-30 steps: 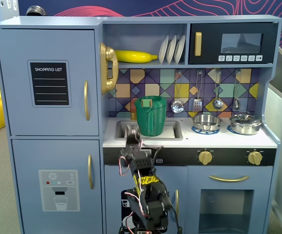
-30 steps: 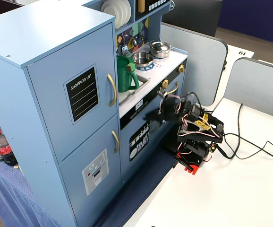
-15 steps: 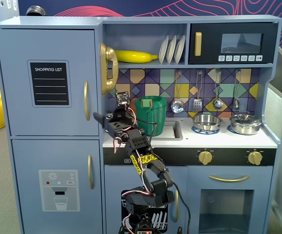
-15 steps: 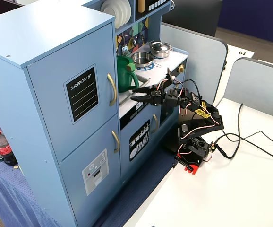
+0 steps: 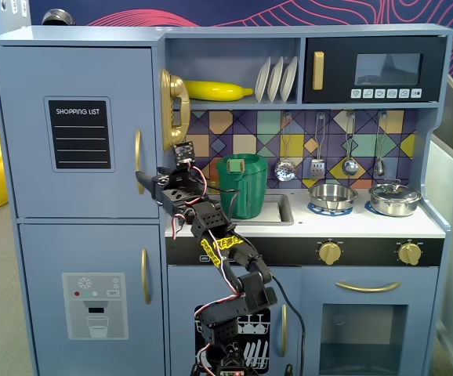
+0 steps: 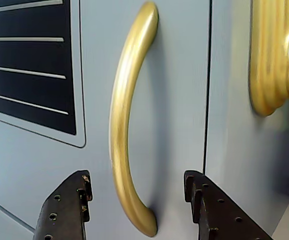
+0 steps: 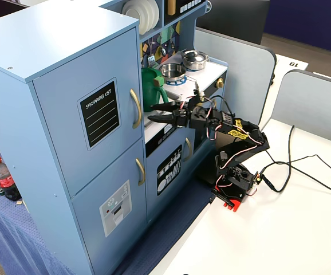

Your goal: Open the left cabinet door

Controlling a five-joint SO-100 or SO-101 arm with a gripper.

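Gripper [image 6: 137, 200] (open) astride door handle [image 6: 127, 120]

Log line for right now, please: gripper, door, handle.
gripper: open, astride upper handle, no contact | left cabinet door: closed | gold handle: not gripped | phase: pre-grasp

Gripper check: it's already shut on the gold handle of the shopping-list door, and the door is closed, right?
Not quite. The gripper is open, its fingers either side of the gold handle without clamping it, as the wrist view shows. The shopping-list door is closed.
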